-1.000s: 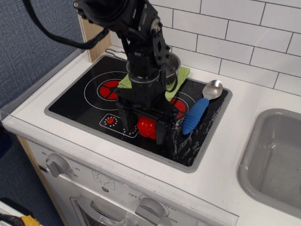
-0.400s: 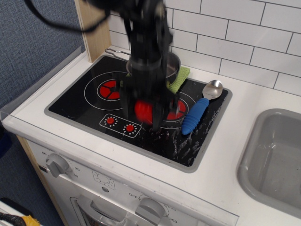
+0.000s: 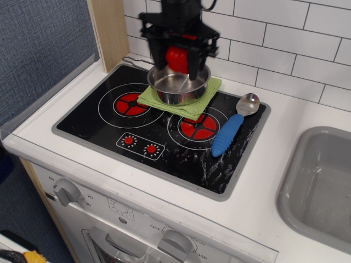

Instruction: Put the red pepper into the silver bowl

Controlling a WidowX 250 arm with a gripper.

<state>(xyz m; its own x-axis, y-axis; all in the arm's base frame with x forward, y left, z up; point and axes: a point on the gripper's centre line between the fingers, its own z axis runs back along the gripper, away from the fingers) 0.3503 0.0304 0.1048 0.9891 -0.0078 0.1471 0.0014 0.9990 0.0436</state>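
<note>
The pepper (image 3: 176, 59) hangs in the air, pinched between the two dark fingers of the gripper (image 3: 177, 61), which are clamped on its sides so that only its red front shows between them. It sits directly above the open mouth of the bowl (image 3: 179, 87), clear of the rim, not yet inside. Held this way, from above with the fingers pointing down, the pepper can be let go and fall straight in without the fingers having to reach into the bowl.

Just below the gripper, the bowl stands upright on a folded green cloth (image 3: 181, 101), which lies across the back of the black hob (image 3: 159, 123) and partly covers both red burner rings. The cloth probably keeps the shiny bowl from sliding when something lands in it. A thin wire handle juts from the bowl toward the wooden post behind and to one side of the gripper.

Well off to the other side of the gripper and lower, a spoon (image 3: 233, 126) with a blue handle lies on the hob edge, out of the way. Farther that way, the grey sink (image 3: 318, 186) is set into the white bench (image 3: 263, 208).

As I judge it, the carry is done and only the release is left; the pepper looks much narrower than the bowl, so there is room to spare.
</note>
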